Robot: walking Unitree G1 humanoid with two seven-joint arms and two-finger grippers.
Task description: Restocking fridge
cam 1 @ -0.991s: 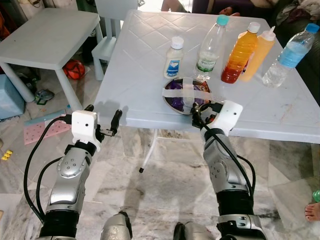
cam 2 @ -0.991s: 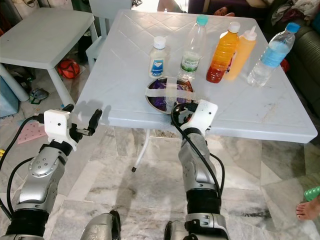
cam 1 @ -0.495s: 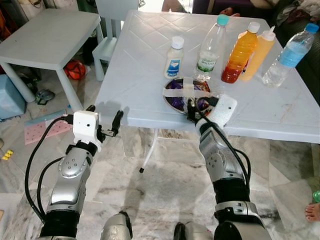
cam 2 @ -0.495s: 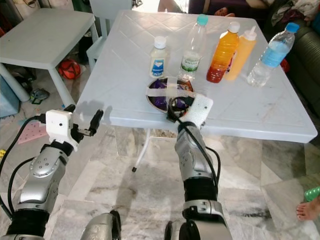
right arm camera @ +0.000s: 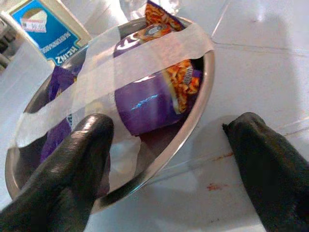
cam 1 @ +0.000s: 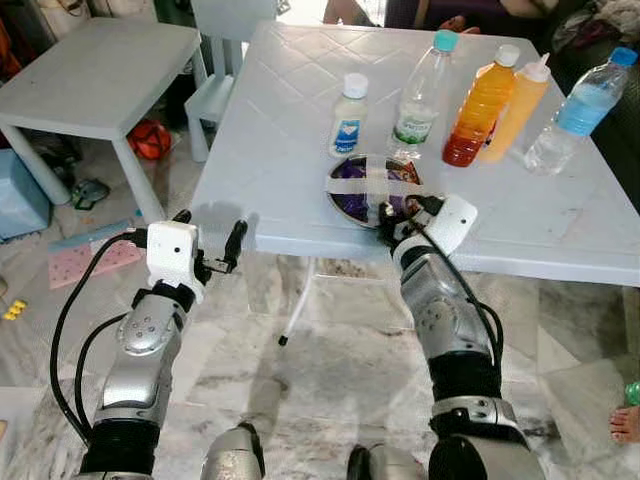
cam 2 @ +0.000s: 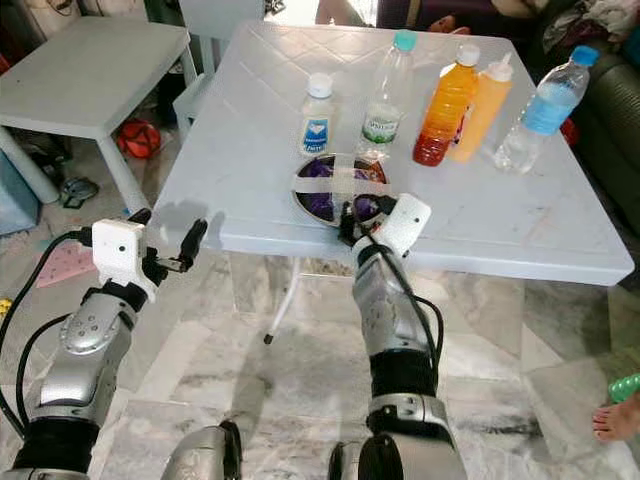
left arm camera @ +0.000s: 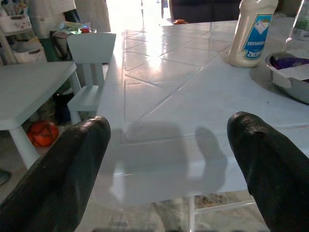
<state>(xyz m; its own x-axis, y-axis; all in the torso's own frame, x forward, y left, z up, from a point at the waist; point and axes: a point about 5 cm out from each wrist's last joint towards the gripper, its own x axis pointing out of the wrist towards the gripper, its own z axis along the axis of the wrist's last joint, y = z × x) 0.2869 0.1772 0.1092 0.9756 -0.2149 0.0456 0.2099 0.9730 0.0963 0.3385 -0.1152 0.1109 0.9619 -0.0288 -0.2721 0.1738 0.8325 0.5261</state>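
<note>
The step in hand looks like the pick-up of the first item for the fridge: the right end effector (right arm camera: pixel 164 159) is at the near rim of a steel bowl (cam 1: pixel 345 205) that sits near the front edge of the white tabletop (cam 1: pixel 270 150). In the right wrist view its two black fingers (right arm camera: pixel 72 159) are spread wide and straddle the rim, one over the inside of the bowl and the other over bare tabletop outside it, with nothing gripped yet. The bowl holds purple snack packets (right arm camera: pixel 145 104) and is crossed by strips of white tape (right arm camera: pixel 145 50). Behind it stand a white sauce bottle (cam 1: pixel 348 115), a clear water bottle (cam 1: pixel 420 95), an orange juice bottle (cam 1: pixel 480 105), a squeeze bottle (cam 1: pixel 520 105) and a second water bottle (cam 1: pixel 575 110). The left end effector (cam 1: pixel 208 240) hovers just short of the tabletop's left front corner, its fingers wide apart and empty. The next move probably calls for closing the right fingers on the thin rim and lifting level, since a one-sided pinch could tip the bowl.
</note>
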